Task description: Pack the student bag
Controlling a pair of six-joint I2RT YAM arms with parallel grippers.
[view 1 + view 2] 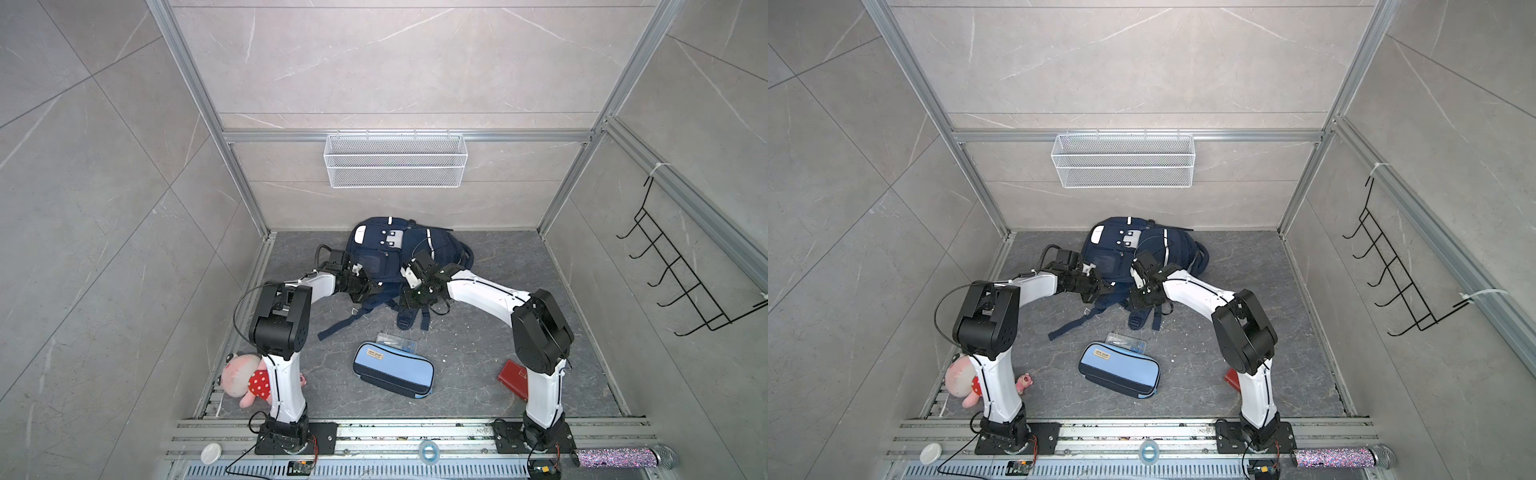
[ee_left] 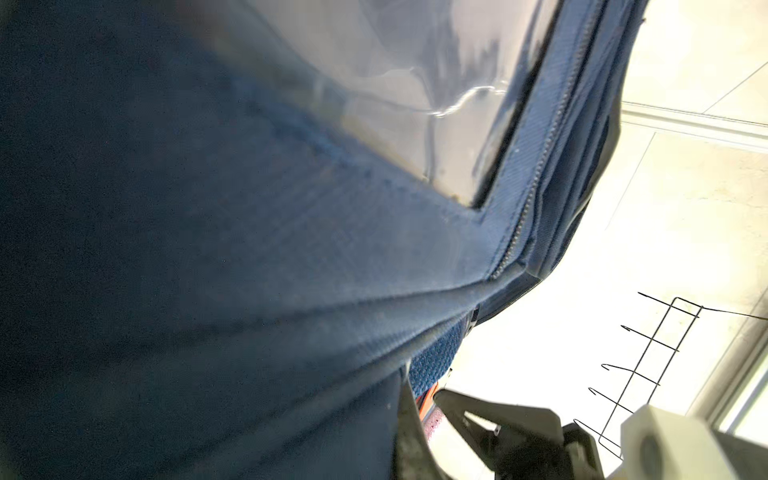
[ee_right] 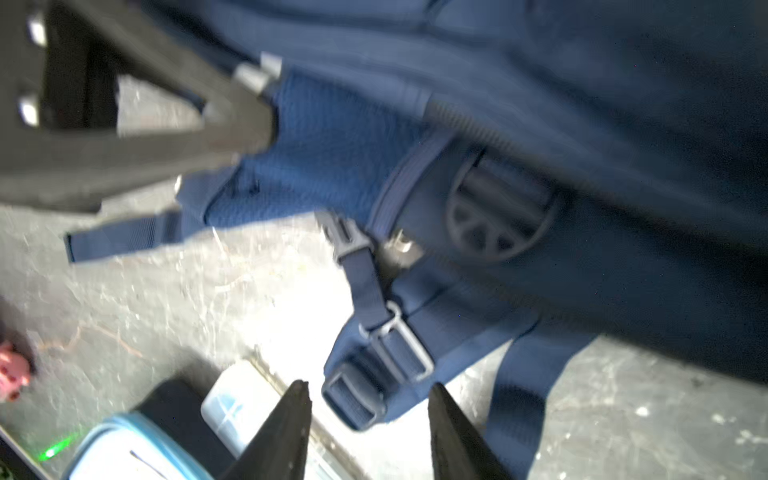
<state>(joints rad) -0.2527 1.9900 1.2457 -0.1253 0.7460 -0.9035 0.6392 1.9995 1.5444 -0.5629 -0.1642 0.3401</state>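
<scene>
The bag lies at the back of the desk, by the wall. The left hand is clenched on its near edge, perhaps a zip pull, likely to open it. The right hand hovers released above the straps. Dark marbled surface, grey tiles around, a wire basket above.

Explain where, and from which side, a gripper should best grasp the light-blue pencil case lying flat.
Probably from straight above, jaws closing across the narrow width of the pencil case, toward its right end in a top view. It lies flat and long, and the clear box crowds the far edge nearer the student bag.
</scene>
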